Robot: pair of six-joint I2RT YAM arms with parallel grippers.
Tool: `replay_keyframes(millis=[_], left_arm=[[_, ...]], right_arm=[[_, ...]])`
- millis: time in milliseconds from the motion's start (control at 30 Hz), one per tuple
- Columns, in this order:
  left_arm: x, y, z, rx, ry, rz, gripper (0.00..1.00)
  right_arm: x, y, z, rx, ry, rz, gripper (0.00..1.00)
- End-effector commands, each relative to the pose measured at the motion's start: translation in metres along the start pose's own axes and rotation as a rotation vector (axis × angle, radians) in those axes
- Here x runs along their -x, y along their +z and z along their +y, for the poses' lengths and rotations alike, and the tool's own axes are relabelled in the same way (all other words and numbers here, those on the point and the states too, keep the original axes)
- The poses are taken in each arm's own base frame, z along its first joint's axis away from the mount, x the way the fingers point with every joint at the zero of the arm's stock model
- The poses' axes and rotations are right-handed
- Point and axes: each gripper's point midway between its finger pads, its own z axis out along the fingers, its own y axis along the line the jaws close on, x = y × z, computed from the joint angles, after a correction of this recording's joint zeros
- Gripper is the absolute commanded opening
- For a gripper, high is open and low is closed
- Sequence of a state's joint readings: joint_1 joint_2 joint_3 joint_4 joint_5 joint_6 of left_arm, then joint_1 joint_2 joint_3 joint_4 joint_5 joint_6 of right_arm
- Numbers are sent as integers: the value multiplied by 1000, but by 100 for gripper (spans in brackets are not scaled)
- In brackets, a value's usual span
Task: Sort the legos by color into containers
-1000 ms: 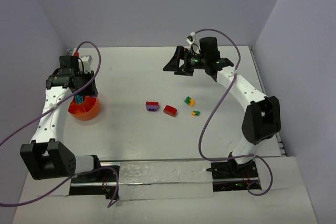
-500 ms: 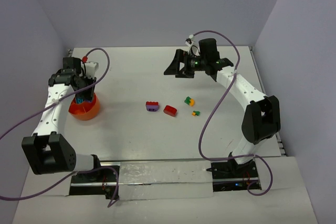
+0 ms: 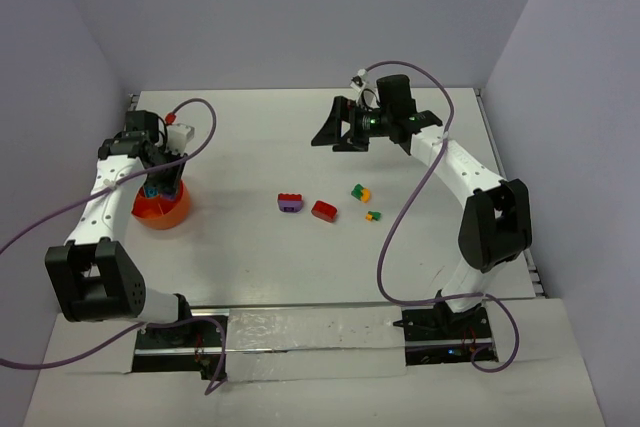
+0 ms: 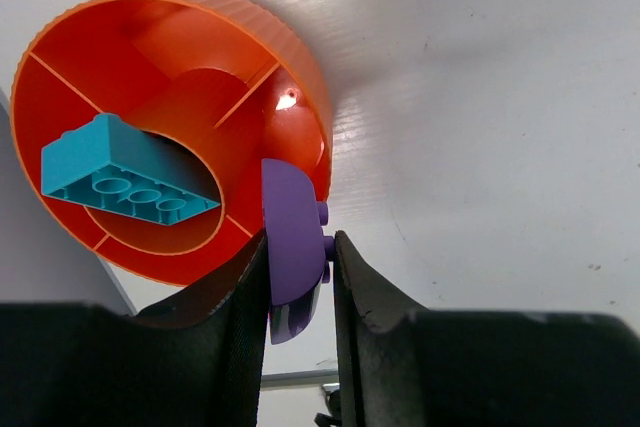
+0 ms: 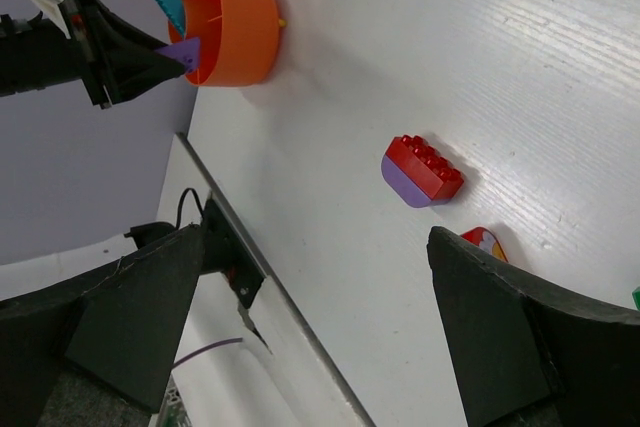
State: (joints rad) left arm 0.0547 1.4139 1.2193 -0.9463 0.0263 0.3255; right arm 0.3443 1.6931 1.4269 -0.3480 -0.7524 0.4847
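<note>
White-topped and walled in pale lilac, the table is pictured mid-sort. The orange bowl is set near the table's left edge, and a teal brick is seen lying in one of its compartments. At the bowl's rim, a purple brick is clamped edgewise in the left hand, studs turned sideways; which compartment lies beneath it cannot be told. The right hand is held wide apart and empty above the table's far edge. Around the table's middle, a red-on-purple stack, a red brick and two small green-and-orange pieces lie unsorted. The legos are judged light, rigid and smooth-sided, so twisting in a pinch is likely unless flat opposite faces are taken; the studs are best avoided.
</note>
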Motion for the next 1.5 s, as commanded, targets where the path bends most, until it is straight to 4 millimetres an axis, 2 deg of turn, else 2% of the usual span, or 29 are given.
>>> replay_keyframes(millis=[0,300,500,633,800,1033,1167,1233,1467], left_arm=[[-5,3,6,22,9,12,21],[-3,3,7,24,-1,7,33],[-2,2,10,42,-6,6,49],[-1,0,12,55,-6,6,55],[8,-10,12,53,-13,-28,56],[35,-39,3,-9,-7,-140,56],[47,-54,-13,-97,11,-213,56],[51,-61,-19,-124,13,-247,56],[56,-79,-49,-270,55,-347,56]], right_arm=[[12,-3,16,40,-47,-15,100],[11,-3,18,45,-53,-9,100],[10,-4,17,42,-60,-6,100],[10,-4,18,44,-61,-6,100],[9,-3,20,54,-82,0,100],[-2,4,22,31,-212,34,100],[-16,16,23,-10,-319,81,97],[-27,24,17,-47,-386,129,95],[-49,47,9,-162,-522,186,90]])
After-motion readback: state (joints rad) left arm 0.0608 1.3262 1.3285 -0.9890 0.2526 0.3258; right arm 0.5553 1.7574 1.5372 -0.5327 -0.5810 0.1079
